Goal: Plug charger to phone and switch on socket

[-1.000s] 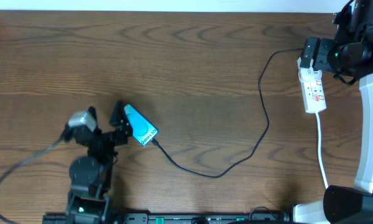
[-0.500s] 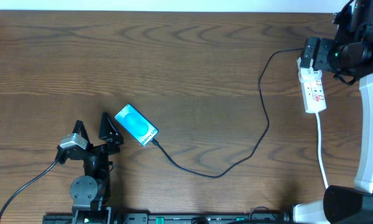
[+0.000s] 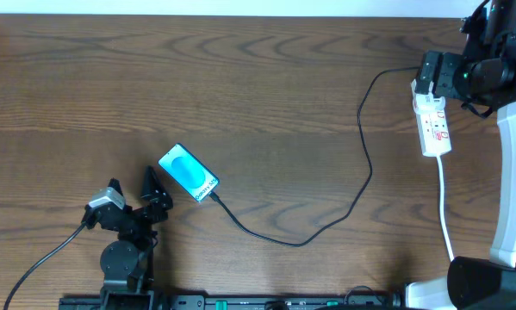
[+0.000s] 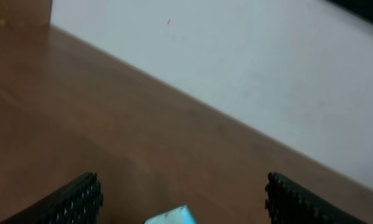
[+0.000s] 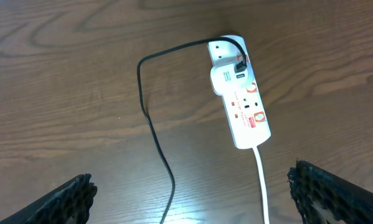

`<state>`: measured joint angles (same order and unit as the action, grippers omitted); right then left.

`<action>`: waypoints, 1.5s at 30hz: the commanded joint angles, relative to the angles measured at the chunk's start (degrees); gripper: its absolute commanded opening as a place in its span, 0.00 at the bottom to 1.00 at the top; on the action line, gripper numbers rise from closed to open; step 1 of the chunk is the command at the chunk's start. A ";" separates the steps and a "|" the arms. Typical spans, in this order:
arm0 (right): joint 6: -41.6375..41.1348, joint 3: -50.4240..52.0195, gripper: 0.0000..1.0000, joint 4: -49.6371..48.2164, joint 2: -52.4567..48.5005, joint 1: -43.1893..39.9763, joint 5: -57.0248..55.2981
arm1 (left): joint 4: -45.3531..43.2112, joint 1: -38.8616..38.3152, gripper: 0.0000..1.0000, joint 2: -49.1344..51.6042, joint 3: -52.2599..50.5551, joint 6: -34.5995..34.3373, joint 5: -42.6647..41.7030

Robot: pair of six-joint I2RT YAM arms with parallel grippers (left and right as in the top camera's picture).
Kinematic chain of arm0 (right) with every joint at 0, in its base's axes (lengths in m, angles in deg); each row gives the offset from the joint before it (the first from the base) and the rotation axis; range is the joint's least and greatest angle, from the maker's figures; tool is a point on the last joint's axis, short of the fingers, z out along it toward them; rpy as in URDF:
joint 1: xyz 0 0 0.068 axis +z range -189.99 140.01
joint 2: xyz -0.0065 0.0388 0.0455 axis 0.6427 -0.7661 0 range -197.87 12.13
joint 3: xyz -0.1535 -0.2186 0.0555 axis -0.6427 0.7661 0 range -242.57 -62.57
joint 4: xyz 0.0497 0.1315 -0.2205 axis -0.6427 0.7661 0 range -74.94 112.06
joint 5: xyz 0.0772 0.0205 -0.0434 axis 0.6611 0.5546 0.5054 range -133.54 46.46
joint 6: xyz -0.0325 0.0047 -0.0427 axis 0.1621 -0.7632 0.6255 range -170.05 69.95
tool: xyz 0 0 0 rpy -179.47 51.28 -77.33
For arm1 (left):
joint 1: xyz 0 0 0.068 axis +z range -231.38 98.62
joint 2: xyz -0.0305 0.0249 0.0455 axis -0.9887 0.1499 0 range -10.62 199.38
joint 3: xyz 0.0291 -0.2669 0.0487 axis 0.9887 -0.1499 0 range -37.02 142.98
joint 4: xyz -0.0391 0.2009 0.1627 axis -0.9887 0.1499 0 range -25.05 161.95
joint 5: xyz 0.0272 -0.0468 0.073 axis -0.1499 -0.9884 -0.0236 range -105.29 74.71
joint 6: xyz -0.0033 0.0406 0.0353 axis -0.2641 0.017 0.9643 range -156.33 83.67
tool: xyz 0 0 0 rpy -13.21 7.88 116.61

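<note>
Black left pincer (image 3: 130, 181) wide open, empty, near phone (image 3: 189, 173); right pincer (image 5: 195, 196) apparently open

Slim rectangular phone with a light blue screen (image 3: 189, 173) lies flat and skewed on the brown wood-grain table (image 3: 240, 86). Thin black charger cable (image 3: 301, 244) meets the phone's lower right end; seating of the tip cannot be confirmed. The cable loops away to the long white power strip (image 3: 432, 127), well right of the phone. Left gripper (image 3: 130, 178) sits just left of the phone, jaws apart, not touching it.
</note>
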<state>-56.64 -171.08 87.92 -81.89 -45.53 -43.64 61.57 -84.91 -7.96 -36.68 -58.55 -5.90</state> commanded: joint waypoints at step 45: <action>-0.66 -0.17 0.99 0.11 0.37 0.28 -0.85 | 6.82 0.31 0.83 -2.16 -0.07 2.08 0.37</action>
<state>-56.64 -171.08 87.92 -81.89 -45.53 -43.66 65.79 -84.84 -10.00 -35.90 -58.42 -6.34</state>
